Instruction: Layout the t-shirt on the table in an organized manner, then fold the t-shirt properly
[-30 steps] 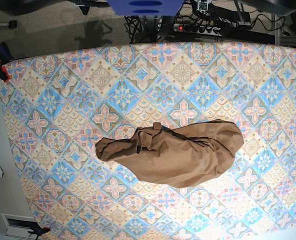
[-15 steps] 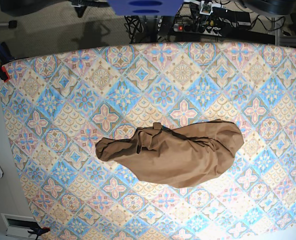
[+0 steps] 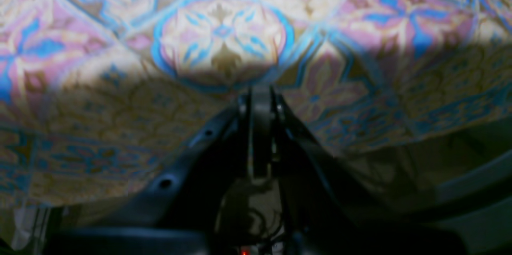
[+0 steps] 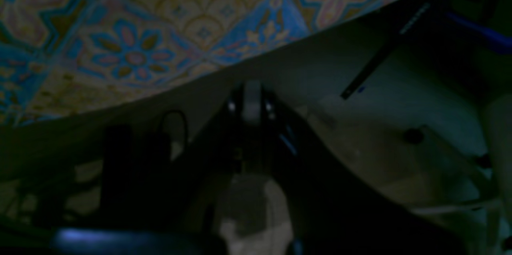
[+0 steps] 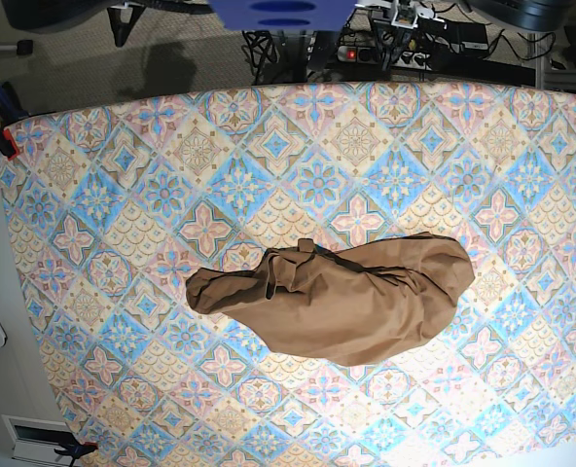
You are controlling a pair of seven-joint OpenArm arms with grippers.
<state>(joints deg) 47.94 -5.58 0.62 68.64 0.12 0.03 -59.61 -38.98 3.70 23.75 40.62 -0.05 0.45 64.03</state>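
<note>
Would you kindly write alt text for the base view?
A crumpled tan t-shirt lies bunched, not yet spread out, slightly right of centre on the table, which is covered in blue, pink and cream diamond tiles. Both grippers are visible at the top of the picture.

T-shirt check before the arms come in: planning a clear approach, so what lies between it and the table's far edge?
Only bare patterned table; nothing lies between the crumpled t-shirt and the far edge, as the base view shows.
</note>
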